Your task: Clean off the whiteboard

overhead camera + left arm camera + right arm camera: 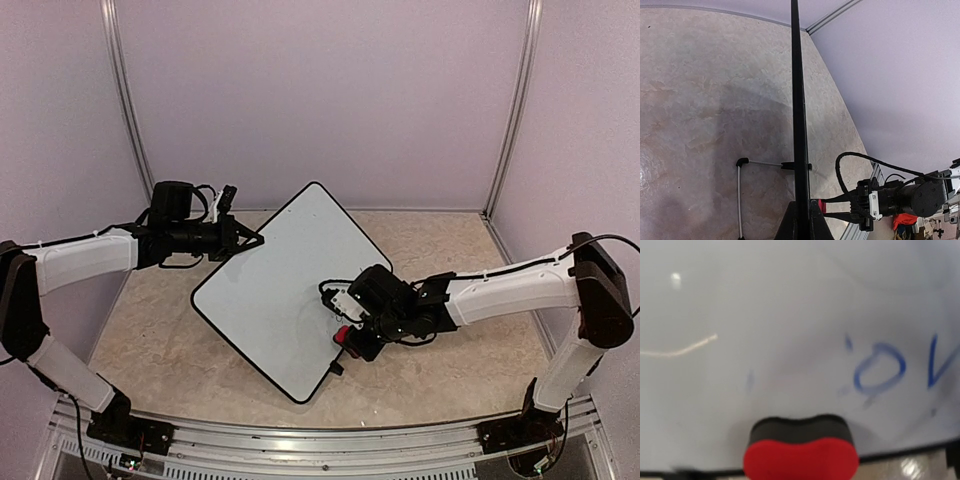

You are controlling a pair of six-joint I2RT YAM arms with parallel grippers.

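The whiteboard [270,290] lies turned like a diamond on the table. My left gripper [248,241] is shut on its upper-left rim. In the left wrist view that rim [799,100] runs edge-on as a black line into my left gripper [802,222]. My right gripper [350,337] is shut on a red and black eraser [345,335], which presses on the board near its lower-right edge. The left wrist view shows the right gripper's fingers [840,216] clamping the eraser [822,205]. In the right wrist view the eraser [801,452] sits on the whiteboard [790,315], blue letters [880,372] up to its right, fingers hidden.
A thin wire foot with black ends [738,190] sticks out under the board's raised edge. The beige tabletop [450,250] is closed in by pale walls with metal posts [510,110]. A metal rail [320,440] runs along the near edge between the arm bases.
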